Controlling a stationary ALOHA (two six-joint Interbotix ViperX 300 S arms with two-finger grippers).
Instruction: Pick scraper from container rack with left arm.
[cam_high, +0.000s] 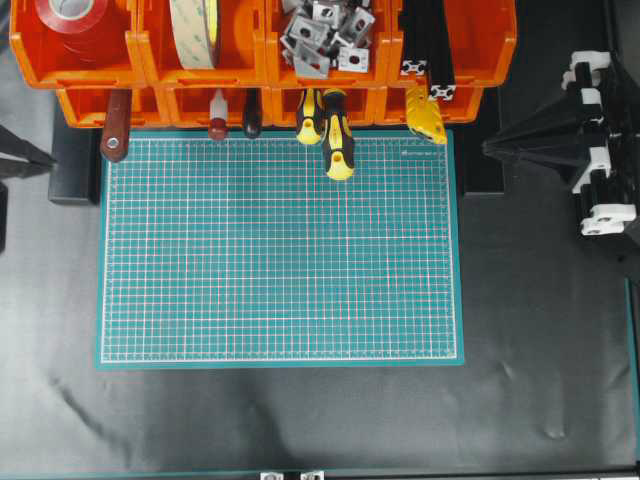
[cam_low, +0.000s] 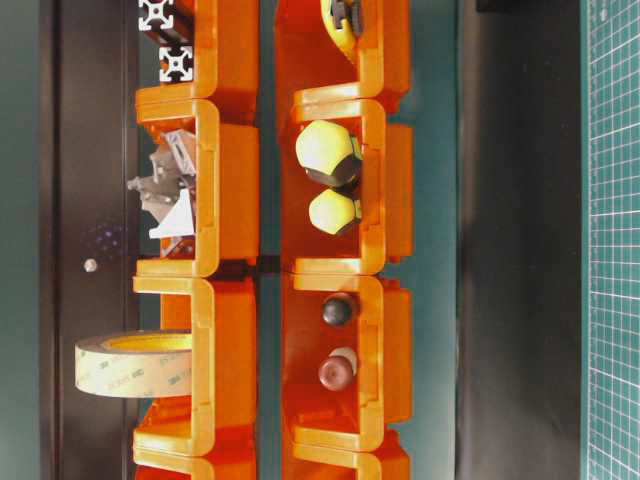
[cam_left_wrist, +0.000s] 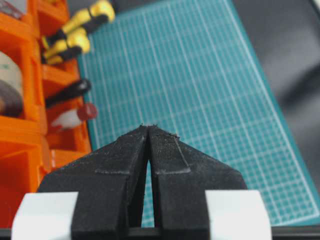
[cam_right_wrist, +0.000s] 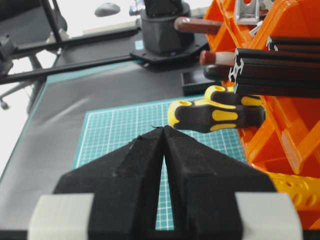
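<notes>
The scraper leans out of the leftmost lower bin of the orange container rack, its reddish-brown handle end in the air above the green mat's corner. From the right wrist view its handle juts from the rack far off. My left gripper sits at the left table edge, left of the scraper and apart from it. In its own view the left gripper is shut and holds nothing; the scraper is hidden there. The right gripper is shut and empty, parked at the right.
Two yellow-and-black screwdrivers, a red-knobbed tool and a black handle stick out of the lower bins. Tape rolls, metal brackets and black profiles fill the upper bins. The green mat lies in front.
</notes>
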